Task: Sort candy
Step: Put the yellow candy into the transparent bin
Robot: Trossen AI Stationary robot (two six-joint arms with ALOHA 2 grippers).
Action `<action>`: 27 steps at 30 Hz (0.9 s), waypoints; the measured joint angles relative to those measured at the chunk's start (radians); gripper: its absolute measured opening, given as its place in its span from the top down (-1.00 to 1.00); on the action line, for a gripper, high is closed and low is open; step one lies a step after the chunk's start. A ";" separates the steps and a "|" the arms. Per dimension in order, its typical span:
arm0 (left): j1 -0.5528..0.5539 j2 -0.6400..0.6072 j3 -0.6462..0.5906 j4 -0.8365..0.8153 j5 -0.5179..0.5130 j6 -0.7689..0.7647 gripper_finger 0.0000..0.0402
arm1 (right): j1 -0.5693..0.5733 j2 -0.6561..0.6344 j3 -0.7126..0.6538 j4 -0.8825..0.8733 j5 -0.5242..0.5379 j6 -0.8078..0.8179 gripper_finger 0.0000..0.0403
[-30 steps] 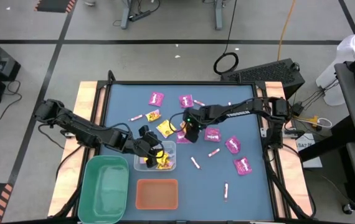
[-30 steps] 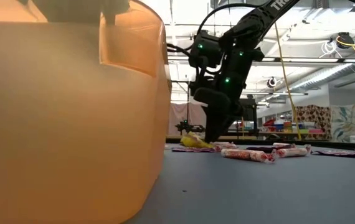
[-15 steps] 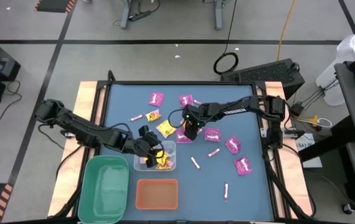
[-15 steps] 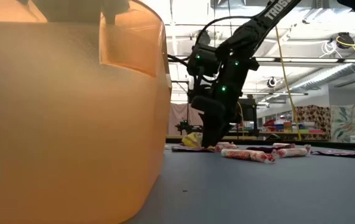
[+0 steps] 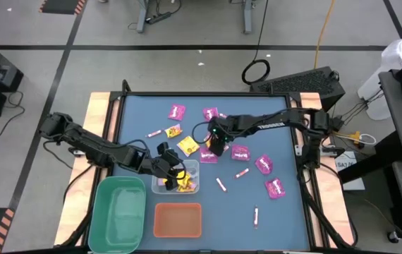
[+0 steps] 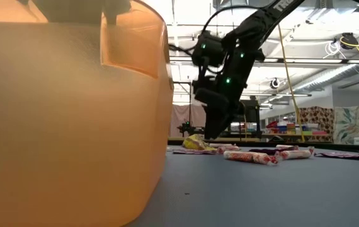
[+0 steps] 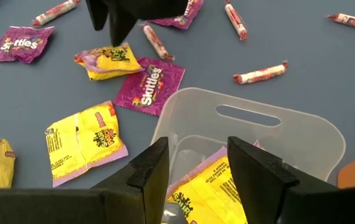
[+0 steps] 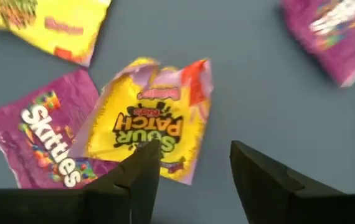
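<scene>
grey floor (image 5: 187,28) crossed by dark tape lines; bright ceiling lights (image 6: 330,69) overhead.

You can read "Skittles" on the magenta packet (image 7: 151,85) lying just beside the clear bin (image 7: 302,144), and again on another magenta packet (image 7: 18,45) farther out. Under the right arm's wrist camera, a yellow packet (image 8: 146,127) reads "SOUR PATCH", overlapping a magenta "Skittles" packet (image 8: 40,143).
</scene>
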 joint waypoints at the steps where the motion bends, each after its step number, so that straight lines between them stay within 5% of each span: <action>1: 0.000 0.000 0.000 0.000 0.000 0.000 0.16 | 0.000 0.010 0.000 -0.001 -0.011 -0.003 0.06; 10: 0.000 0.000 0.000 0.001 0.000 -0.001 0.16 | 0.000 0.069 0.002 0.040 -0.032 -0.022 0.09; 22: 0.000 0.000 0.000 0.001 0.000 0.000 0.16 | 0.015 0.067 0.002 0.057 -0.024 -0.018 0.93; 27: 0.000 0.000 0.000 0.001 0.000 -0.002 0.16 | 0.026 0.022 -0.005 0.026 -0.024 -0.007 0.94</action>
